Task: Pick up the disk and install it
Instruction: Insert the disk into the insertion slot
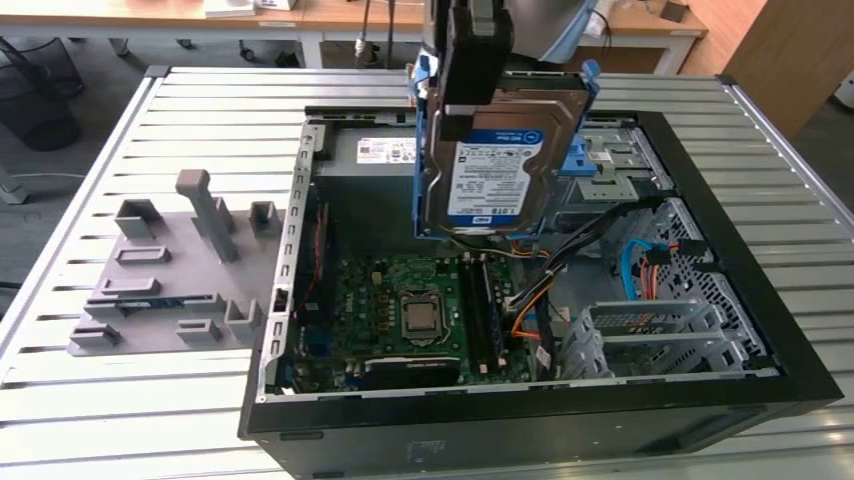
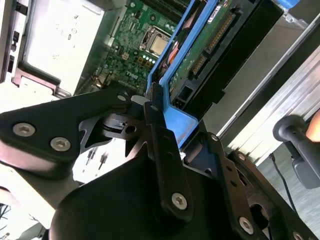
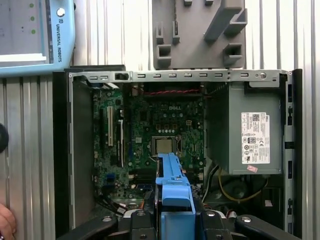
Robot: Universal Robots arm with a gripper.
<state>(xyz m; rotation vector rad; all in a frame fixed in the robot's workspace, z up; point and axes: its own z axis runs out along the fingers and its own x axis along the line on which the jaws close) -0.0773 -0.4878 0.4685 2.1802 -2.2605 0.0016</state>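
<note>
Above the open case, disk (image 1: 501, 165): hangs on edge, label side toward the exterior camera, thin blue bracket round it. It is clear of the case floor and not seated in any bay.
Disk underside: green circuit board and connector row show in the second wrist view.
Gripper (image 1: 467, 118): mine, opening at the disk's upper end, still holding the blue bracket.
Finger (image 2: 154, 112): black bar lying flat against the bracket's edge.
Motherboard (image 1: 414, 305): green, straight below the disk, with the processor socket (image 3: 165, 145) in the middle.
Cables (image 1: 534, 300): orange and black bundle, just under the disk's lower end.
Drive cage (image 1: 621, 165): grey metal with blue latch tabs, behind the disk toward the exterior view's right. Can't tell whether the disk's far edge touches it; it looks just apart.
Power supply box (image 3: 247, 132): grey, white sticker, in a corner of the case, apart from the disk.
Case (image 1: 534, 410): black tower on its side, side panel off.
Table (image 1: 107, 400): slatted metal, with the case on top.
Fixture board (image 1: 174, 270): grey, with upright blocks, on the table to the exterior view's left of the case.
Pendant (image 3: 30, 35): light-blue rim, on the table outside the case.
Hand (image 3: 4, 220): a person's, partly visible at the picture's edge, by the table.
</note>
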